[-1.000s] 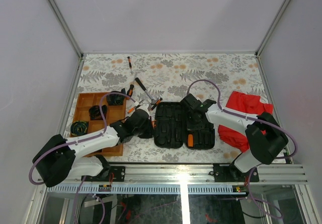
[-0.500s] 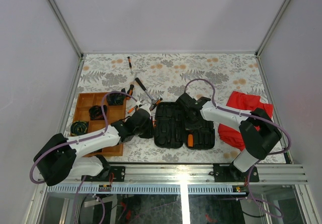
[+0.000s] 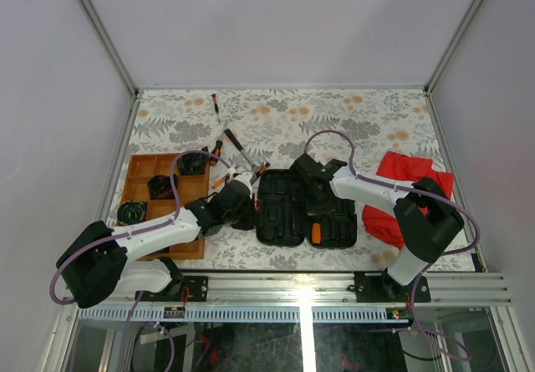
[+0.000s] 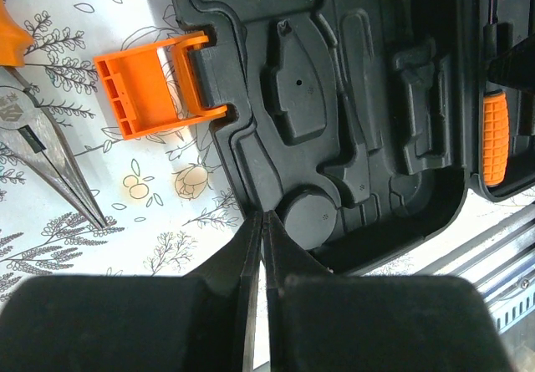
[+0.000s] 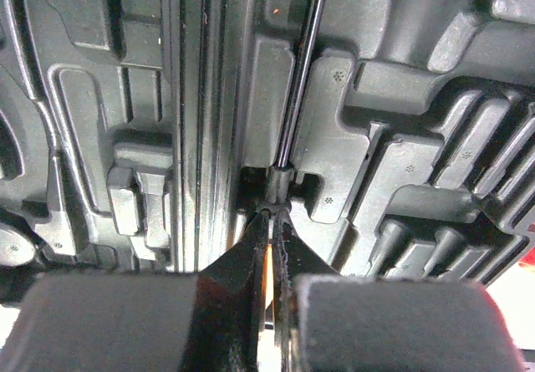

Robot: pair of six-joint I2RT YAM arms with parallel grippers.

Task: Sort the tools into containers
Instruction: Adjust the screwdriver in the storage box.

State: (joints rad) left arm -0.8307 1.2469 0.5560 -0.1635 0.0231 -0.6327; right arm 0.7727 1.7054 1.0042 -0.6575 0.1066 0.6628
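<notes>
Now, the left gripper [image 4: 262,217] is clenched on nothing, its two fingers pressed flat together. Their tips sit right at the rim of the open tool case [image 4: 351,96], beside a round moulded recess. From those tips the case spreads from 12 to 3 o'clock in the left wrist view. Its orange latch [image 4: 150,88] sticks out at about 11 o'clock. Long-nose pliers [image 4: 50,167] lie on the flowered table [image 3: 334,117] at 9 to 10 o'clock, clear of the fingers. An orange-handled tool [image 4: 496,138] rests in the case's other half, at 2 o'clock.

The right gripper [image 5: 272,217] is also closed tight, low over the case's ribbed middle. A slim dark rod [image 5: 299,79] lies in a groove straight ahead, running off toward 12 to 1 o'clock. Its collared end meets the fingertips; I cannot tell whether they pinch it.

From above, the case lies open at the table's near centre, and the wooden tray [image 3: 138,167] is at its 9 o'clock. Outside both containers, at 10 to 11 o'clock from the case, lie a hammer [image 3: 238,148], a screwdriver [image 3: 216,150] and, farther out, a tiny driver [image 3: 216,104]. A red cloth [image 3: 410,192] lies at 3 o'clock.
</notes>
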